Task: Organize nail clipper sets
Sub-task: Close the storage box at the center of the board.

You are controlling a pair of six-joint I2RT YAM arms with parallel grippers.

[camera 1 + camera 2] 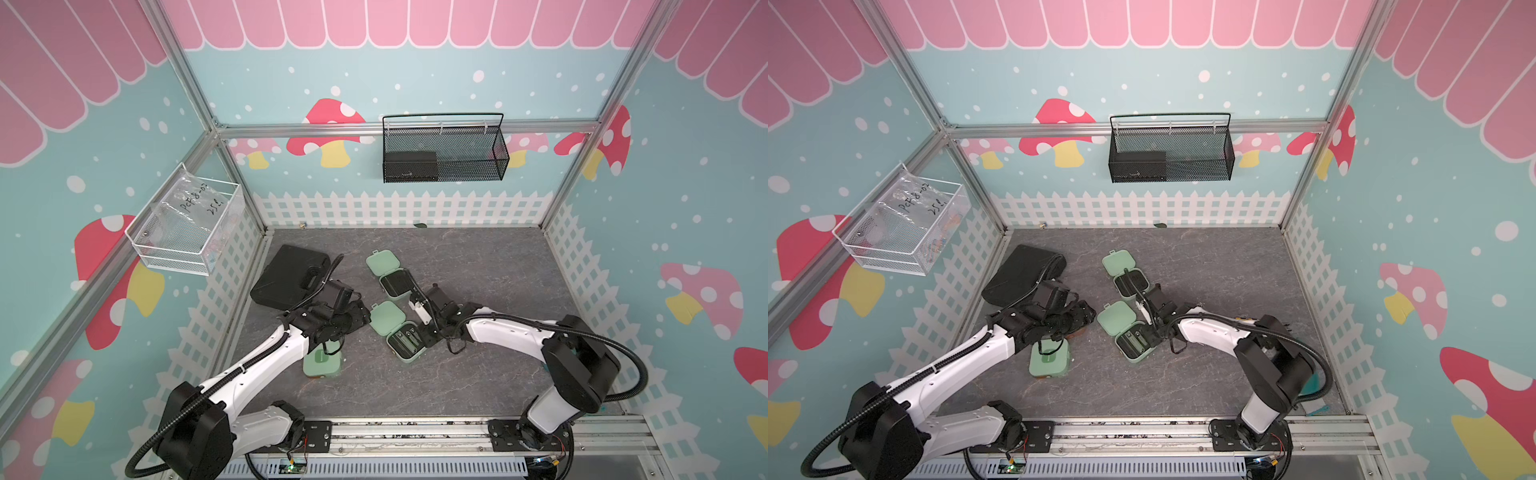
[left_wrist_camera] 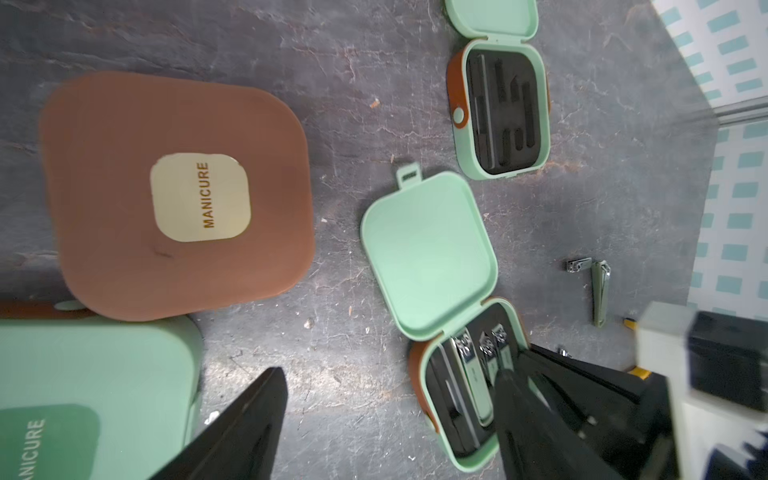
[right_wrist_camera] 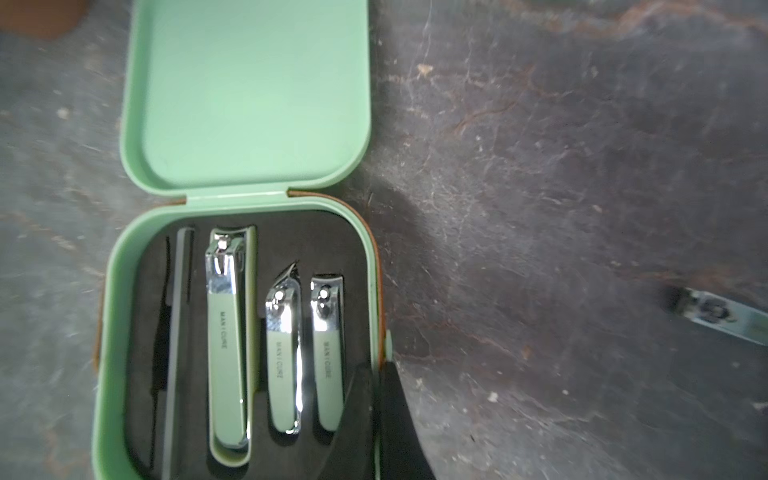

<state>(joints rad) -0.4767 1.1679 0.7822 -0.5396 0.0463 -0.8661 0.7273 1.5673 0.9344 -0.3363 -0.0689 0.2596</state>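
So far: filled case [image 3: 110, 332] packed, right gripper [image 3: 376, 370] pinching its rim
Todo: empty case [image 2: 505, 160], loose clippers [image 2: 600, 291]
Left gripper [image 2: 392, 374]: fingers wide, nothing held

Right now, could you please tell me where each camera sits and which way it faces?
Top views: high at the front, looking down and back at the table; both arms show.
Left wrist: on the left arm, looking down on the brown case and filled mint case; open left fingers show.
Right wrist: on the right arm, close above that case; right fingers pinch its rim.
Shared: all views show the filled mint case.
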